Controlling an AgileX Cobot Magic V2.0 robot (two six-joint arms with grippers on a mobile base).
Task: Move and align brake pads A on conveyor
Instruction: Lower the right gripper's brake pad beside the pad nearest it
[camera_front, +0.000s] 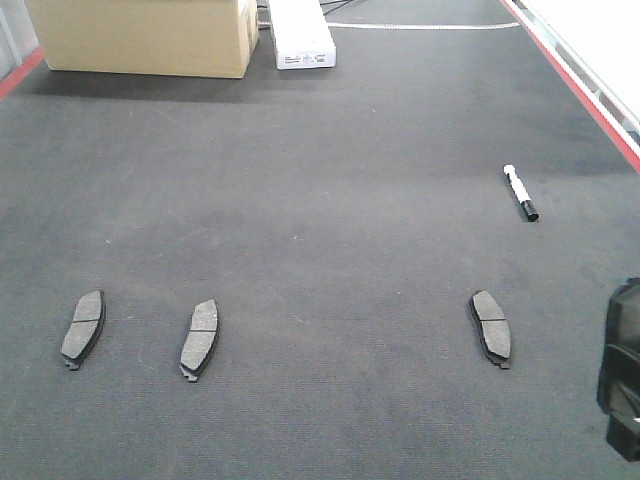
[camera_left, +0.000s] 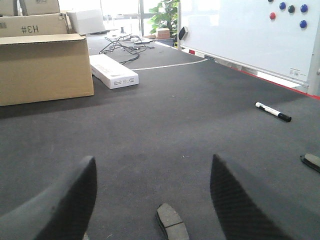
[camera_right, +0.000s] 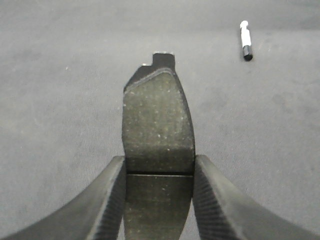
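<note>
We find three small flat curved brake pads with grey-brown friction faces lying face up on the dark charcoal felt-like conveyor belt (camera_front: 330, 200), in a loose row toward its near edge: one near the left edge (camera_front: 83, 327), one just right of it (camera_front: 200, 338), and one well apart toward the right edge (camera_front: 491, 326). A fourth pad (camera_right: 158, 145) is clamped between the fingers of the right gripper (camera_right: 159, 195), taken across its narrow width at about the centre groove, long axis pointing away from the wrist. In the front view only a dark part of that arm shows at the near right corner. The left gripper (camera_left: 152, 200) stands with jaws spread and nothing between them, low over the belt, a pad just ahead.

We judge the pads stiff, dense for their size and not fragile; the friction face looks rough, so slip is unlikely. A hold across the short sides at mid-length, as here, should keep a pad balanced.

A black-and-white marker pen (camera_front: 521, 192) lies near the right edge; a cardboard box (camera_front: 140, 35) and a white carton (camera_front: 300, 35) sit at the far end
</note>
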